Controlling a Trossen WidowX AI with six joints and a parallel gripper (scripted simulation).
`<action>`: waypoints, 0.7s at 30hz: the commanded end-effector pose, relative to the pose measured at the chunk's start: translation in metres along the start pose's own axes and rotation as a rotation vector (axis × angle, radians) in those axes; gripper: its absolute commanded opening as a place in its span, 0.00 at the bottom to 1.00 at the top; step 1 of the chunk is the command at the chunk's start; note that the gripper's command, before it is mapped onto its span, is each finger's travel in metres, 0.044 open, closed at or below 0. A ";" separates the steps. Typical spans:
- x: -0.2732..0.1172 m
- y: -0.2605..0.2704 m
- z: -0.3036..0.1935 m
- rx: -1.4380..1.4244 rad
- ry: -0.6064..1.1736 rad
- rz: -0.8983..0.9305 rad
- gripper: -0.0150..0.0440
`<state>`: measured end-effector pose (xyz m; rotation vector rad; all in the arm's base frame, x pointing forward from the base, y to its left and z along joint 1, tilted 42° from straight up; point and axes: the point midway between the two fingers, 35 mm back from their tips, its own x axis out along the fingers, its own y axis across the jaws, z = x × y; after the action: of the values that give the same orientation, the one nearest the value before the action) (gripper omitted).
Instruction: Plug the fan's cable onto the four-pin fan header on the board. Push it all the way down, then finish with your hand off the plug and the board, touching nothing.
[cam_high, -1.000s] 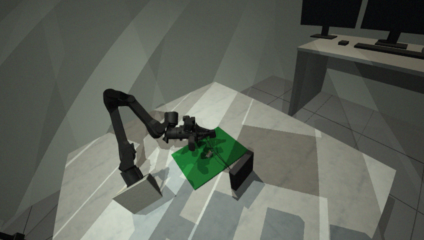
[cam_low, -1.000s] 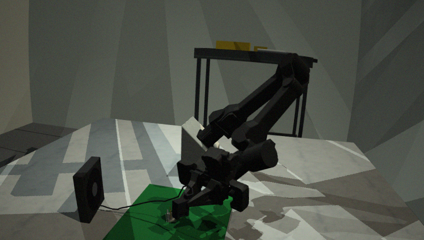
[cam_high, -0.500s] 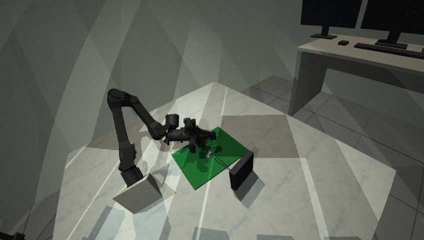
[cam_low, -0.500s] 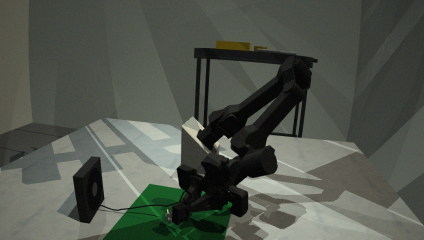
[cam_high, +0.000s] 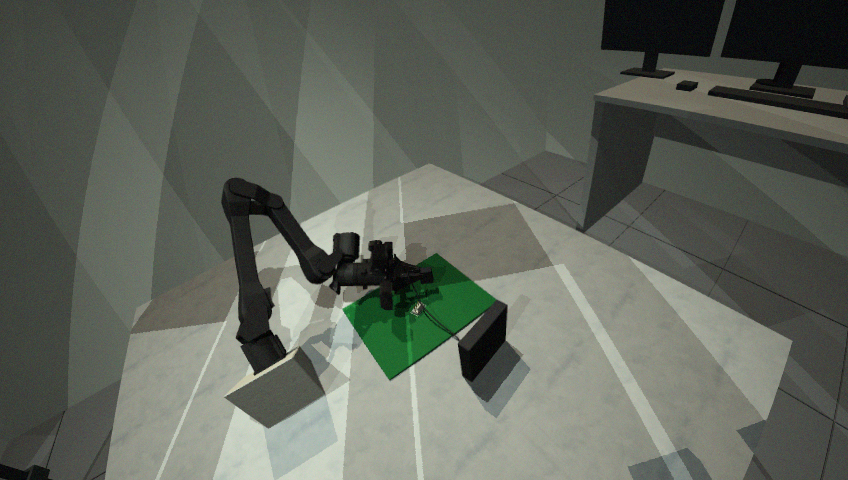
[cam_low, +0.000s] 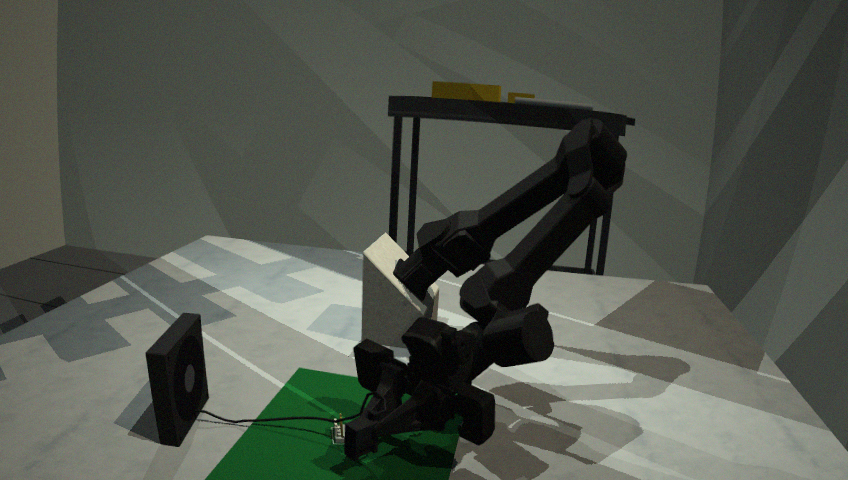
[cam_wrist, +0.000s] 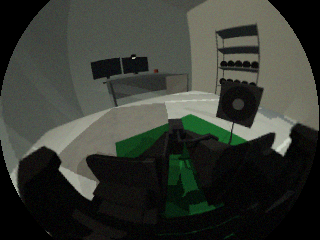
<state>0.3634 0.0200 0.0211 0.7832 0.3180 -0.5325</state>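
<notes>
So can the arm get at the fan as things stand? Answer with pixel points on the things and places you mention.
Probably yes. The fan (cam_high: 483, 340) (cam_low: 176, 380) (cam_wrist: 239, 104) stands beside the board (cam_high: 386, 350) (cam_low: 261, 457) (cam_wrist: 192, 121), nothing visibly between, but the gripper (cam_high: 426, 274) (cam_low: 360, 438) (cam_wrist: 175, 134) is shut on something, so it'd need freeing first.

A smooth, pale bench (cam_high: 535, 380) (cam_low: 273, 333) (cam_wrist: 90, 125) is veined like marble; matt black plastic is seen on the arm (cam_high: 242, 249) (cam_low: 523, 190) and fan (cam_high: 484, 342) (cam_low: 175, 380) (cam_wrist: 240, 104).
</notes>
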 end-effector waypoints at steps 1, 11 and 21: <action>0.001 -0.001 -0.003 0.004 -0.004 -0.004 0.25; 0.003 -0.001 -0.012 0.004 -0.004 -0.004 0.25; 0.004 -0.001 -0.021 0.004 -0.004 -0.004 0.25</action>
<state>0.3648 0.0326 0.0069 0.7837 0.3185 -0.5327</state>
